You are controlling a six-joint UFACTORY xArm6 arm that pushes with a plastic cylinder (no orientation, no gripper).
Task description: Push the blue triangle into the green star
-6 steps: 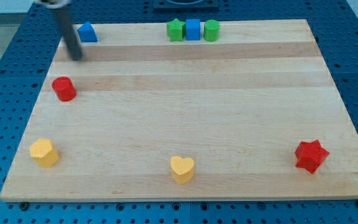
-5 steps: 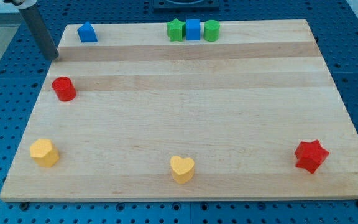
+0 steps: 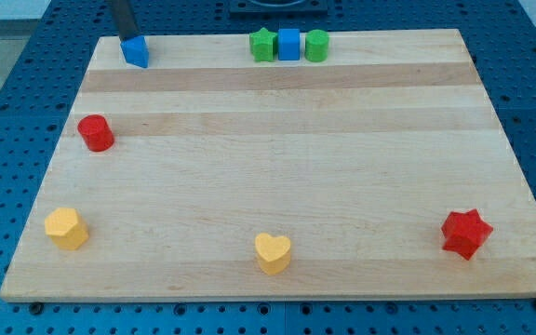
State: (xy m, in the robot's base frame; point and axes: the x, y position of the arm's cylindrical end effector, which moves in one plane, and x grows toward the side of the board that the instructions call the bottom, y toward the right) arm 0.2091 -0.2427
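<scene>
A: Where does my tip (image 3: pixel 125 33) stand, and where is the blue triangle (image 3: pixel 136 51)?

B: The rod comes down from the view's top edge, and my tip sits at the triangle's upper-left corner, touching it or very nearly; the contact itself is too small to settle. The triangle lies near the board's top-left corner. The tool is a bare rod: it has nothing to spread or press together, and it pinches nothing.

A: And the target?

B: The green star (image 3: pixel 263 45) lies along the same top edge, well apart to the view's right. It heads a tight row: star, then a blue cube (image 3: pixel 289 44), then a green cylinder (image 3: pixel 317 45), each touching or just beside the next.

A: Which step is in hand?

B: By judgement, the approach is ending and the push is at its very start. The triangle is nowhere near the star, so nearly all of the task is left.

A: What does the next move call for?

B: Probably a push toward the view's right, parallel to the top edge. My tip seems to sit high on the triangle, so it may need to drop to the triangle's left face first; a push from the corner could turn the block or send it downward.

A: Anything in the way?

B: No. The red cylinder (image 3: pixel 95 133), yellow block (image 3: pixel 66 228), yellow heart (image 3: pixel 273 252) and red star (image 3: pixel 465 233) lie well below that line.
</scene>
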